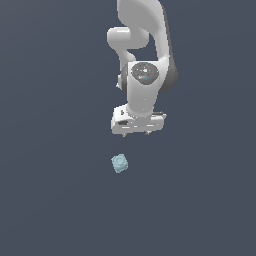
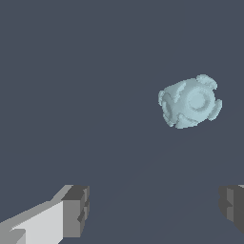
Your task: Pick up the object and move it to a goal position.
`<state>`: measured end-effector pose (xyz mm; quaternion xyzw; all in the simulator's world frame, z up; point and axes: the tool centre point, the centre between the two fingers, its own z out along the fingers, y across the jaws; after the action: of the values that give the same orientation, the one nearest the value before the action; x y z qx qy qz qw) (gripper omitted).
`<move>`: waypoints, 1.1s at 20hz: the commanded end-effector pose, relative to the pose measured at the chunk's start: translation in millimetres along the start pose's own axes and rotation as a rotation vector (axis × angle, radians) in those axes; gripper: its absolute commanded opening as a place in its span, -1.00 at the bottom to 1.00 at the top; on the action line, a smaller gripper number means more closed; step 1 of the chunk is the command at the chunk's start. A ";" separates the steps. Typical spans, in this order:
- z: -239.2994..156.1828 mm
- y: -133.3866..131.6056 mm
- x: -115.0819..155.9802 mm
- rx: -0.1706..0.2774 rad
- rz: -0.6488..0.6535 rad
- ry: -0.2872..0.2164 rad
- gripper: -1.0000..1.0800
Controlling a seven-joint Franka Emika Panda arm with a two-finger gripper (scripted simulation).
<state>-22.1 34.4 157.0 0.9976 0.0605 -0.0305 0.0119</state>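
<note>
Currently my gripper (image 1: pixel 139 133) hangs empty, jaws spread wide, above the object (image 1: pixel 119 163) — which lies free on the floor, near, at about seven o'clock. I should centre over it, then descend — squarely.

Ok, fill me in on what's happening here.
A white Panda arm is set to pick up a small pale blue-teal block and carry it to a goal position. Right now the gripper is open and holds nothing. The block lies apart from it on the dark surface, untouched. In the wrist view, the block sits beyond the two fingertips, not between them, so the grasp has not begun.
</note>
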 end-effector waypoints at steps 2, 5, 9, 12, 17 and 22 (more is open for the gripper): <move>0.0 -0.7 -0.2 0.000 -0.003 0.000 0.92; 1.1 1.2 1.7 0.000 -0.009 0.001 0.92; 4.8 5.8 7.4 0.001 -0.033 0.005 0.92; 9.5 12.0 14.3 0.002 -0.060 0.010 0.92; 21.2 26.9 29.8 0.005 -0.124 0.022 0.92; 37.6 47.3 48.4 0.008 -0.206 0.038 0.92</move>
<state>23.5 -1.9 122.8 0.9885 0.1505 -0.0151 0.0046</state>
